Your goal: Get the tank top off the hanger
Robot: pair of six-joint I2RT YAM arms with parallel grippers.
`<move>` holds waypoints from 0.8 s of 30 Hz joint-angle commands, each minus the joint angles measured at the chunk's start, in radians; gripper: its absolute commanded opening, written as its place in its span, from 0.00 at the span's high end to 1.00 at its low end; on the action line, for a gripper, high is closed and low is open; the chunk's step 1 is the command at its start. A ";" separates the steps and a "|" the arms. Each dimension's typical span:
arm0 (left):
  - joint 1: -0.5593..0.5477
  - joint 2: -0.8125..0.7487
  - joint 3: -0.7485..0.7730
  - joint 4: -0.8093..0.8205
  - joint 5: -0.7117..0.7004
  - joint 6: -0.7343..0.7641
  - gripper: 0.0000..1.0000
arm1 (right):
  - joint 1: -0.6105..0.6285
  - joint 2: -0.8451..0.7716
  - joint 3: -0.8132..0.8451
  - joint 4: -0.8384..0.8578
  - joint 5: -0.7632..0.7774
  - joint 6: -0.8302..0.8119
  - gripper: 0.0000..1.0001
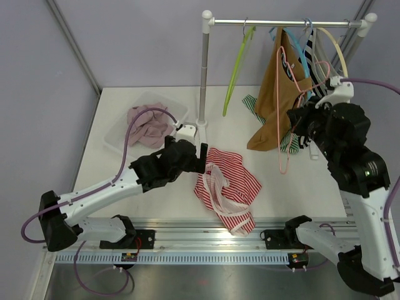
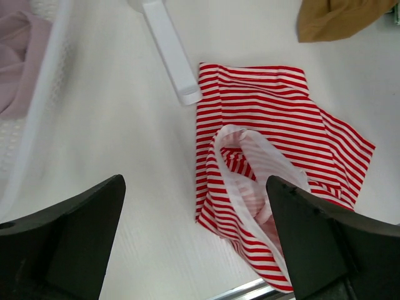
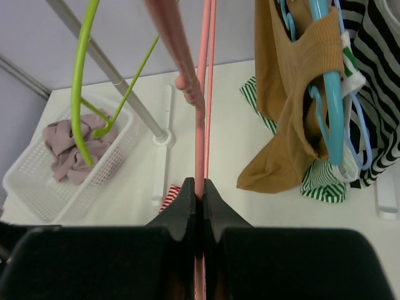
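Clearly one tank top, one pink hanger, apart.

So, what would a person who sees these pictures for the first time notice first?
Probably the red-and-white striped tank top, lying crumpled on the white table near its front edge, off any hanger. Next comes the right hand, shut on a bare pink hanger beside a hanging brown garment. The left hand is open well above the table at the tank top's left side.
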 commanded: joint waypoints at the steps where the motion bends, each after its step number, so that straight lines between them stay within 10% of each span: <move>1: 0.003 -0.070 0.078 -0.093 -0.115 -0.018 0.01 | -0.003 0.112 0.140 -0.030 0.079 -0.071 1.00; 24: -0.001 -0.232 0.104 -0.333 -0.126 0.021 0.01 | -0.004 0.925 1.024 -0.205 0.148 -0.255 1.00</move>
